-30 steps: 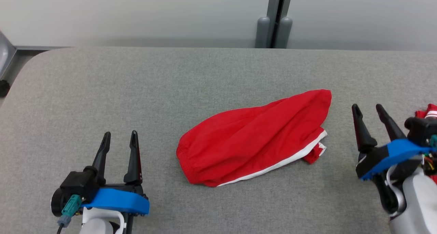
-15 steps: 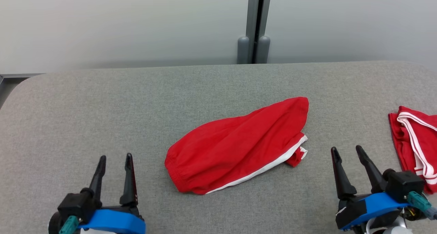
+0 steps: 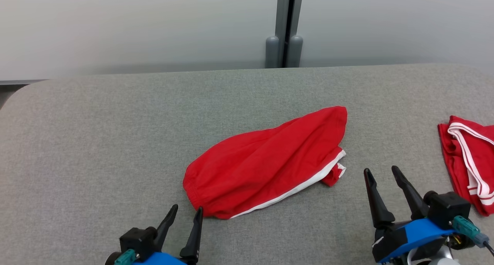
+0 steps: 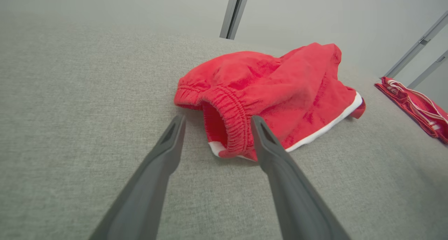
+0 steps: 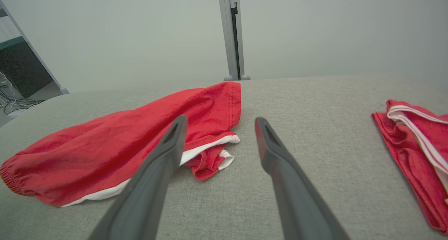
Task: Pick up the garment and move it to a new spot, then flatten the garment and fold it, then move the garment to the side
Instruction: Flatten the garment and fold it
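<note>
Red shorts (image 3: 266, 164) lie crumpled mid-worktop (image 3: 96, 141), left tool (image 3: 188, 208) open at the elastic waistband (image 4: 229, 121), right tool (image 3: 381, 169) open near the leg hem (image 3: 335, 175), apparently bracketing both ends for pickup.

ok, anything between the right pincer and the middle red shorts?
No: bare grey tabletop between the right pincer and the shorts, as the head view shows.

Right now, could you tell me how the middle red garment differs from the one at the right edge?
The middle garment lies slantwise, bunched into a long mound; the right-edge garment lies flatter, partly cut off by the frame. The middle garment shows one white band along its near edge; the right-edge garment shows paired white stripes. Both are red, on the grey table.
</note>
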### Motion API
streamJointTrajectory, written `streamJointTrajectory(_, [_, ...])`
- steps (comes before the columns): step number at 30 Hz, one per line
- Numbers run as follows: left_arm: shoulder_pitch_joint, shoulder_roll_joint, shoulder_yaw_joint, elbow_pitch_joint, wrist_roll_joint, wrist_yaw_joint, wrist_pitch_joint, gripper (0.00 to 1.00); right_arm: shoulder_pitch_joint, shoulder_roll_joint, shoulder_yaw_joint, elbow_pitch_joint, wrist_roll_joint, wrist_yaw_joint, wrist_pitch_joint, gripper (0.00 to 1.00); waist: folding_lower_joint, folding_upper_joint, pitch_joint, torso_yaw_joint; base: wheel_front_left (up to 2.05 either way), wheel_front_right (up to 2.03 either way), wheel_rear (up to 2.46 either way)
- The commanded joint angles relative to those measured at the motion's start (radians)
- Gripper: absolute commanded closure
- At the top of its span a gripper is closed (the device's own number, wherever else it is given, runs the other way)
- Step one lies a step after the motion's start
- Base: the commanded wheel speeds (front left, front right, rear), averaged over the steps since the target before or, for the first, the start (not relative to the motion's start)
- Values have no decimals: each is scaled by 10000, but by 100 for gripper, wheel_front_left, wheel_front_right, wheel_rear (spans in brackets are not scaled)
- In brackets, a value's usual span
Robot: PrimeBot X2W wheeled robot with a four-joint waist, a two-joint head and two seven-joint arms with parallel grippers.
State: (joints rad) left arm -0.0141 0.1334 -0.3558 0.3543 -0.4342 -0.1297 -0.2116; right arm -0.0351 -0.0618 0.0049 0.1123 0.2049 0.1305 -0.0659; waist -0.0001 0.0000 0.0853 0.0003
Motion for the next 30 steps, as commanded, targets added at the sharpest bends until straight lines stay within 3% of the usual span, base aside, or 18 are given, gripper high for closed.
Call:
streamJointTrajectory(1, [-331,54,24,318,-103,-6,162,0,-10,45,139,7,78,5,21,0,1,0,47,-111,0,0,0])
streamJointTrajectory(12, [-995,122,-451,722,-766,-7,407,0,-144,74,252,45,214,6,44,0,1,0,155,-459,0,0,0])
streamJointTrajectory(13, [-1016,137,-502,689,-896,-7,383,12,-125,76,246,53,229,6,36,0,1,0,161,-475,0,0,0])
streamJointTrajectory(14, [-1031,195,-573,682,-977,-7,369,65,-108,80,247,56,237,6,28,0,1,0,168,-491,0,0,0])
streamJointTrajectory(15, [-1071,252,-633,665,-1078,-7,353,100,-93,83,249,56,252,6,27,0,1,0,174,-507,0,0,0])
streamJointTrajectory(22, [-1769,359,-110,1019,-1791,28,-68,100,-216,97,386,10,275,6,40,0,1,0,393,-676,0,0,0])
streamJointTrajectory(30, [-3351,555,449,2634,-1903,427,-18,100,-635,103,675,47,376,6,-60,0,1,0,1065,-1137,0,0,0])
